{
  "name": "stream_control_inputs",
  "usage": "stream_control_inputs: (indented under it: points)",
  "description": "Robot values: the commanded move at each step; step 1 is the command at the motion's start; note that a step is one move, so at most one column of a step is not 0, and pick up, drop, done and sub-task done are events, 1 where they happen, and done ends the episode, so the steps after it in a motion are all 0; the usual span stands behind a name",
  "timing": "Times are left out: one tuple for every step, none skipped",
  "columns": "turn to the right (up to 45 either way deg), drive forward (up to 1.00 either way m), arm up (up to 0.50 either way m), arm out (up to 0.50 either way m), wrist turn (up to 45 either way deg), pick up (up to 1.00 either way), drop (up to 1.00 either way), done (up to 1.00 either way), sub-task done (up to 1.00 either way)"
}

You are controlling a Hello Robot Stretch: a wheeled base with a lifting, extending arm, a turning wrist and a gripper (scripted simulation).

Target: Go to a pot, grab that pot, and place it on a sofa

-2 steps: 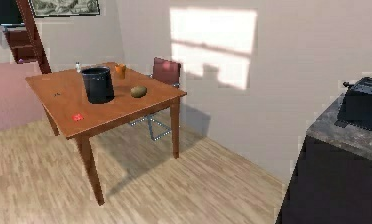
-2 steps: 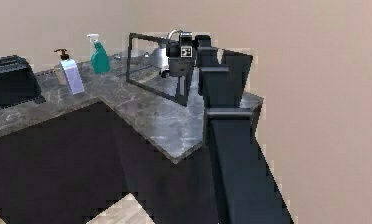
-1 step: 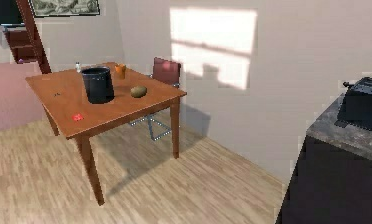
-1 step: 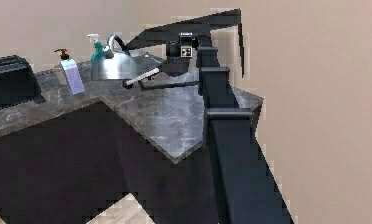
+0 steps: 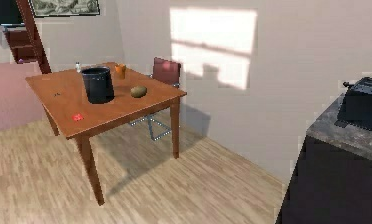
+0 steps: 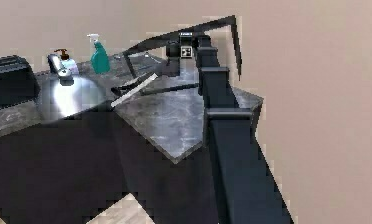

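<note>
The pot (image 5: 97,83) on the table (image 5: 54,100) was to be approached squarely; the arm (image 6: 220,112) was best drawn back from the counter (image 6: 169,128) first; whether the jaws of the gripper (image 6: 166,68) were spread or pressed together could not be told.

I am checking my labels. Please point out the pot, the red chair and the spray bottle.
pot (image 5: 97,86), forward view, on its dark side wall.
red chair (image 5: 166,70), forward view, on its backrest.
spray bottle (image 6: 100,60), arm side view, on its green body.

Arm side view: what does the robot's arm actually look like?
The arm is a dark, square-sided bar in stepped sections. At its far end sits one small white square with black marks, beside a dark, thin-fingered pincer.
</note>
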Motion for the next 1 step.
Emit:
stream_control_inputs:
  points:
    - [0.0,0.00,0.00,0.00,-36.0,0.00,0.00,0.00,0.00]
